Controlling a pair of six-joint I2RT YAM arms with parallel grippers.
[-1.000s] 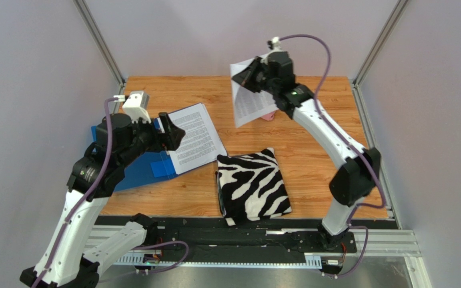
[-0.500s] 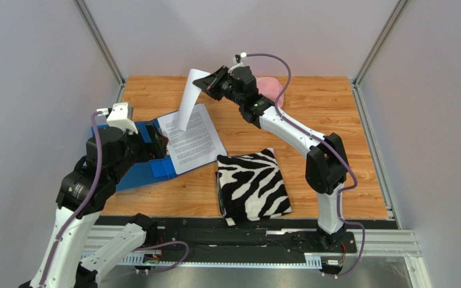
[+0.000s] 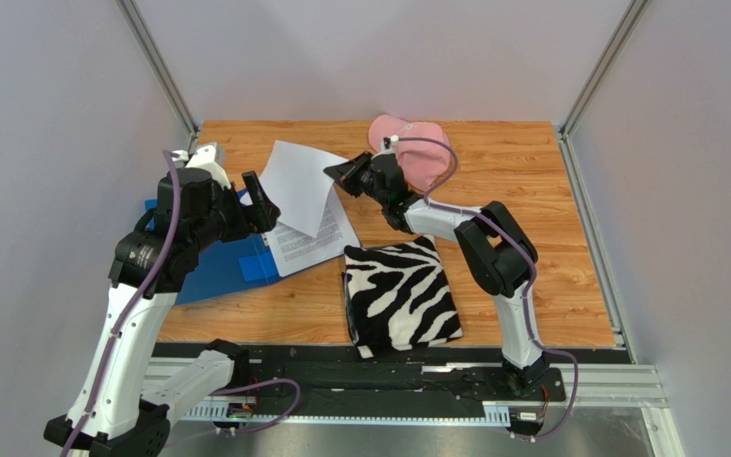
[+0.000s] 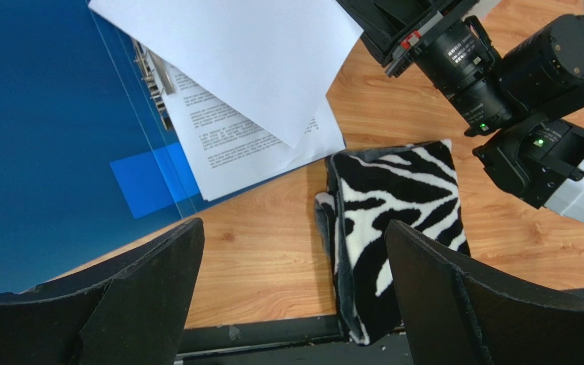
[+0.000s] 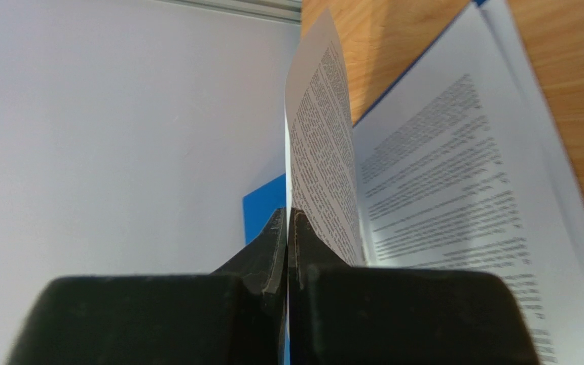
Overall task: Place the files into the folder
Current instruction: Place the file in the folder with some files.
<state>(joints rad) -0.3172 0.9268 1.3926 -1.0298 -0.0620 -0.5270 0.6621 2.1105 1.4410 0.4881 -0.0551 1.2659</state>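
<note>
So the right end effector (image 3: pixel 339 173) is clamped shut on one corner of a loose sheet (image 3: pixel 301 186), and that sheet hangs tilted over the open blue folder (image 3: pixel 209 271) on the left side of the bench (image 3: pixel 531 190). A few printed sheets (image 3: pixel 310 243) already lie in the folder's right half.

The bit that matters: the pile sits below the right end effector and off to its left, with the long side of the pages running roughly back to front on a slight slant. The held sheet is turned off that line, so I'd guess it needs a little twist before it's let go. I can't tell if its low corner touches the pile.

The left end effector (image 3: pixel 260 202) is wide open, holding nothing, hovering over the folder just beside the sheet's left edge. That side is tight. The zebra cloth (image 3: pixel 400 295) is just beside the pile's near right corner, so not much slack there either. The pink thing (image 3: pixel 417 157) sits behind the right arm. There's more room toward the back.
</note>
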